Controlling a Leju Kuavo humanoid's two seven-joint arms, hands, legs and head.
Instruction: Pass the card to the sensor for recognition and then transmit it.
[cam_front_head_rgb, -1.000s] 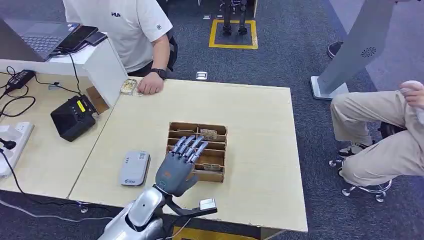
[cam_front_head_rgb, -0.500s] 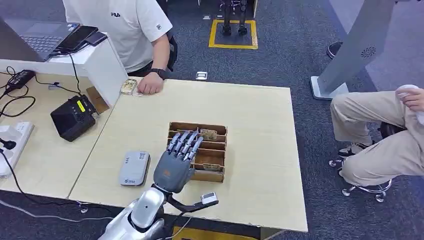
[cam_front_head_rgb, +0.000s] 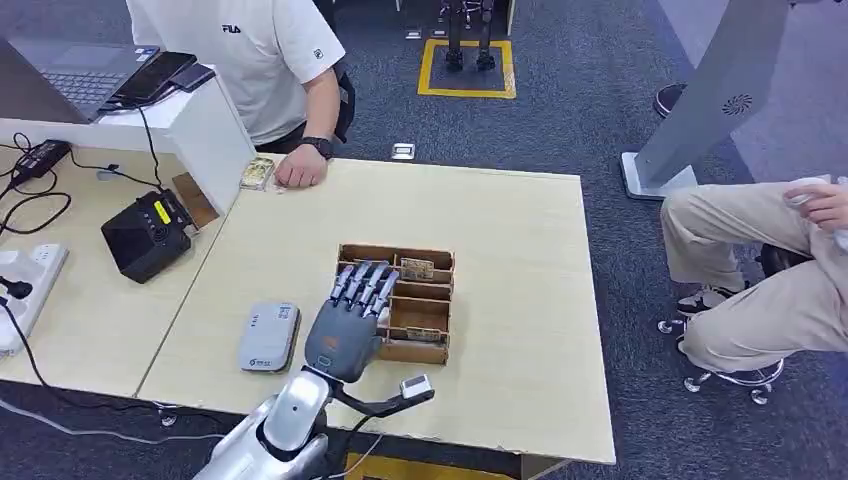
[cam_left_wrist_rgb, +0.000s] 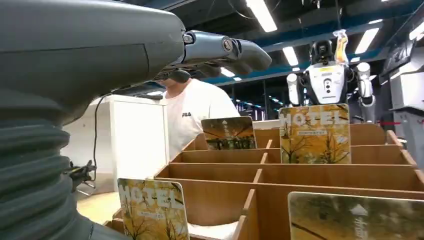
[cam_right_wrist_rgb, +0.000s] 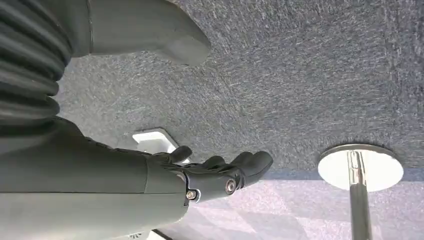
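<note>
Left hand (cam_front_head_rgb: 350, 325) hovers over the near-left part of the wooden card rack (cam_front_head_rgb: 428, 345), fingers extended, slightly apart, holding nothing. Right hand (cam_right_wrist_rgb: 220, 177) hangs over carpet, fingers loosely apart, nothing in it.

Cards stand upright in the slots; from the left wrist, a HOTEL card (cam_left_wrist_rgb: 152, 209) sits nearest the hand, another (cam_left_wrist_rgb: 315, 133) further back. Grey sensor (cam_front_head_rgb: 269, 337) lies on the table (cam_front_head_rgb: 520, 230) just left of the rack.

Judgement: descend straight over one card, pinch its exposed top edge, lift vertically to avoid snagging dividers or tipping the rack.

Silver left arm (cam_front_head_rgb: 285, 420) — grey hand (cam_front_head_rgb: 345, 340), lighter fingers (cam_front_head_rgb: 362, 285).
</note>
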